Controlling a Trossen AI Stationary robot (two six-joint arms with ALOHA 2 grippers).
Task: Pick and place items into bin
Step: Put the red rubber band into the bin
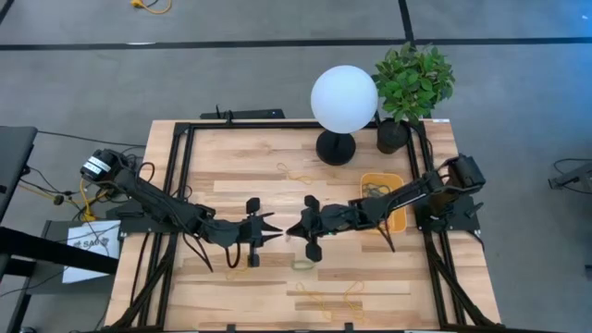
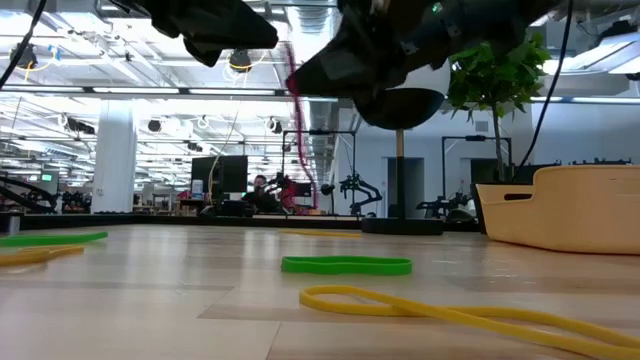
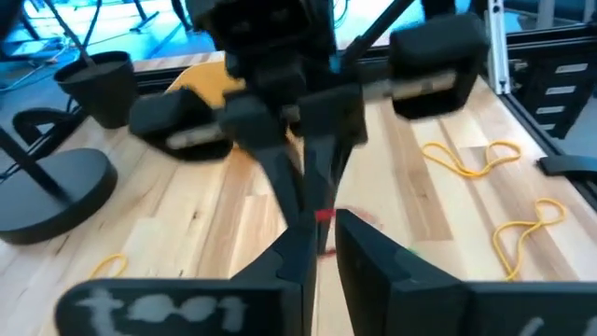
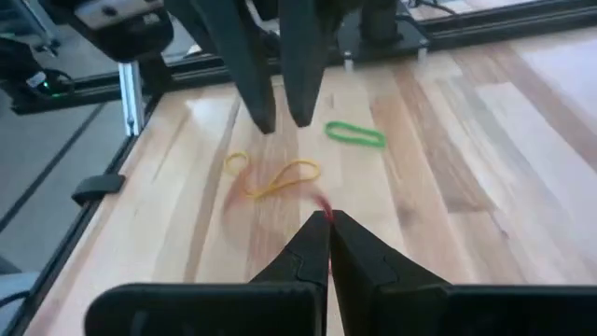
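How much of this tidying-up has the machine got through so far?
A few bands seem to lie in the yellow tray. In hand: the right pincer is shut on a red band above mid-table, facing the open left pincer. Left: two green bands and several yellow bands lie loose on the table.

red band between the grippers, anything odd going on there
Yes: the red band is pinched in the shut right gripper in mid-air, tip to tip with the left gripper, a handover instead of a drop into the bin.
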